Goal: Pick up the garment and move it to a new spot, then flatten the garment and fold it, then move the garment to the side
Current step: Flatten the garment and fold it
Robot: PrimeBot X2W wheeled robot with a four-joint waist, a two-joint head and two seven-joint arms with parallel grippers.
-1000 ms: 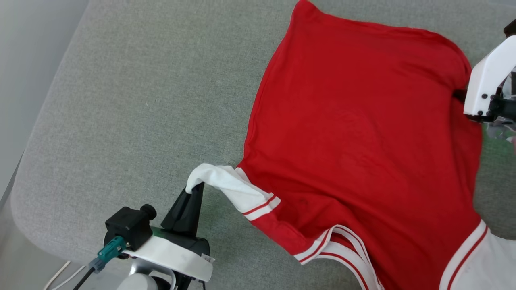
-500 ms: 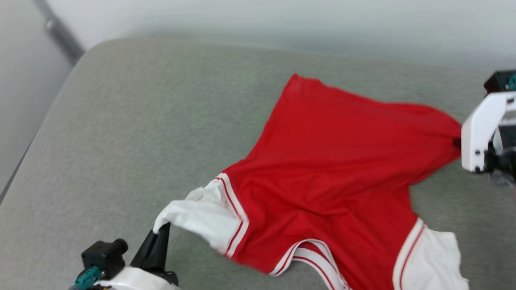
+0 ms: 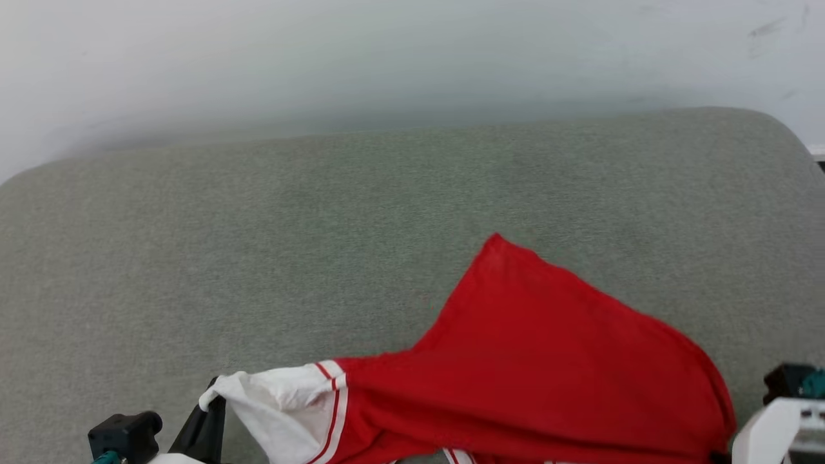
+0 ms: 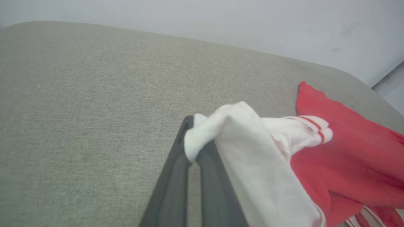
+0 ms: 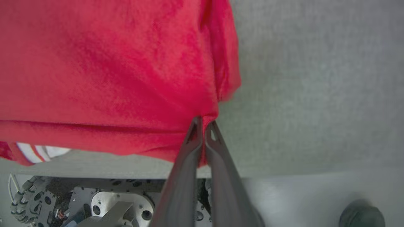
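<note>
We're in a bare indoor room, type unclear: grey upholstered worktop (image 3: 258, 225) against a plain white wall (image 3: 387, 51).

Left gripper (image 4: 191, 153) and right gripper (image 5: 204, 124), long dark fingers tight together, each with a pinch of the garment (image 3: 548, 367).

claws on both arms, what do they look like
The left claw and right claw each have two long, tapered, dark grey fingers; the right's show small triangular cut-outs near the tips. Behind the right one sit a smooth white wrist shell and a black block with teal fitting.
</note>
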